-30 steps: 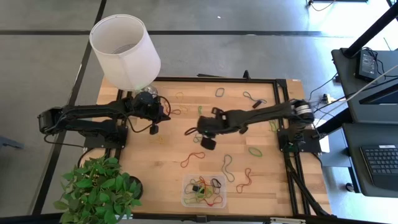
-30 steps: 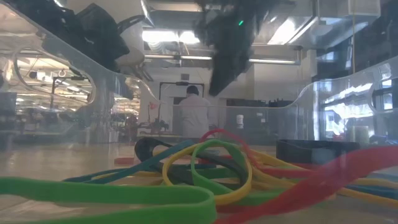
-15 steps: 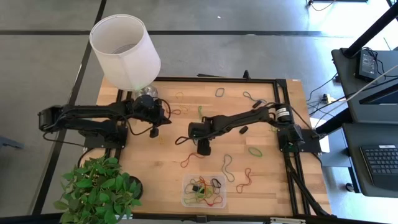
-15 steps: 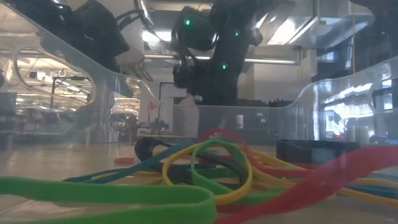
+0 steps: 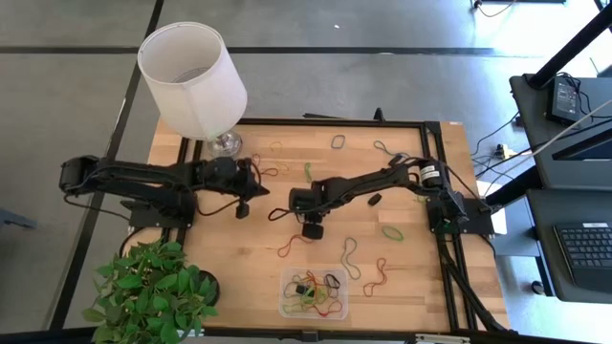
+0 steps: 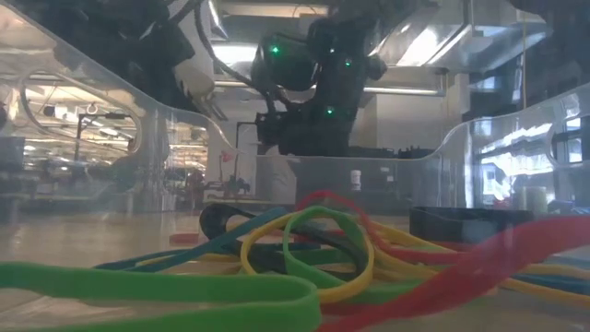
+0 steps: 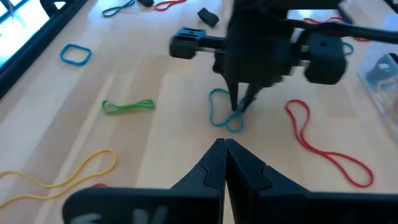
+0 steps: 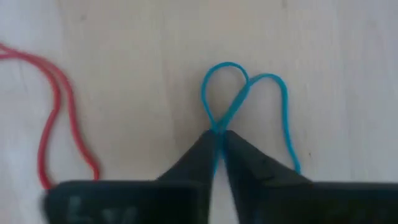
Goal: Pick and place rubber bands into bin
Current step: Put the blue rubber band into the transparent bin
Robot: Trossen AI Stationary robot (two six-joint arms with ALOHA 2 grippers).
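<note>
My right gripper [image 8: 217,138] stands mid-table, fingers pointing down, shut on a blue rubber band [image 8: 273,99] that lies on the wood; the same band [image 7: 219,115] shows in the left wrist view under that gripper [image 7: 239,109]. My left gripper [image 7: 225,149] is shut and empty, hovering to the band's left [image 5: 242,207]. The clear bin [image 5: 287,304] sits at the near edge with several coloured bands [image 6: 304,244] piled in it. Loose bands lie on the table: red [image 5: 296,246], green [image 5: 392,231], grey [image 5: 351,253]. My right gripper pinches the blue band between its two fingertips [image 8: 239,155] where the strands cross [image 8: 216,127]. The fingers come from above, pointing down. The band lies flat on the wood, its two lobes spread out beyond the tips.
A white lamp [image 5: 191,67] stands at the far left corner and a potted plant [image 5: 153,291] at the near left corner. A black frame [image 5: 435,153] edges the table. More bands lie toward the far edge [image 5: 338,142], and a red one [image 8: 53,112] lies beside the blue band.
My right gripper has come down toward the table and a little to the left, tipping more steeply, and now stands on the blue band. My left gripper has swung slightly toward the near edge, staying shut.
</note>
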